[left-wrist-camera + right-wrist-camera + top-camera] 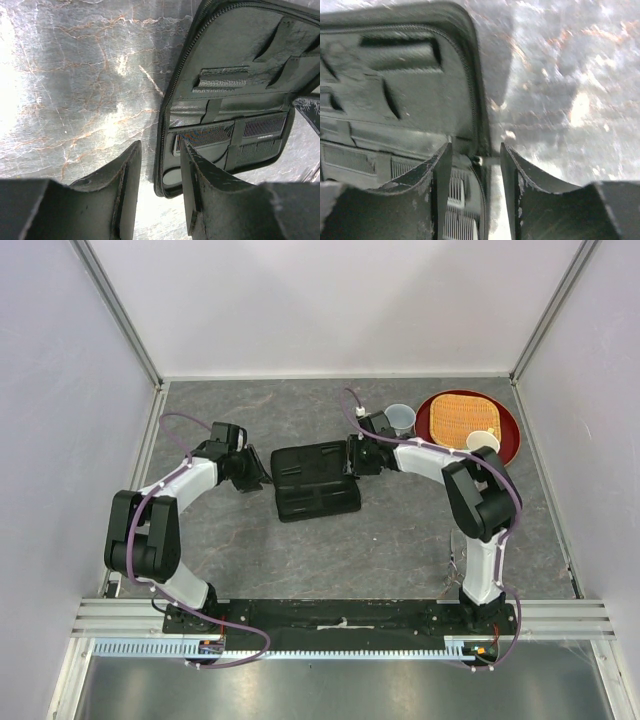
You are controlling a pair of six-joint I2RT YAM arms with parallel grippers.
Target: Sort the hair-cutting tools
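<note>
The open black folding case [315,465] is pictured lying flat at the middle of the grey tabletop [400,530], flanked by both arms. The left fingers [125,185] are held spread with nothing between them, just beside the case's zipped left rim. The right fingers [440,185] are also held apart, and the right rim is straddled rather than pinched. The step in hand is judged to be work on the case itself, whether steadying or folding. It would be best done with only the rim taken by the right fingers, the comb teeth below left untouched, and the opposite edge braced so the case is not dragged across the stone. Inside the case, the black combs [202,137] are seen tucked under straps in the lower half, while the pockets of the upper half appear unfilled. No scissors can be made out in it. At the far right, a woven orange mat [462,418] and a white cup [483,441] are carried on a red plate [422,425], with a clear cup [400,418] stood just beside it. The cups' contents cannot be told.
</note>
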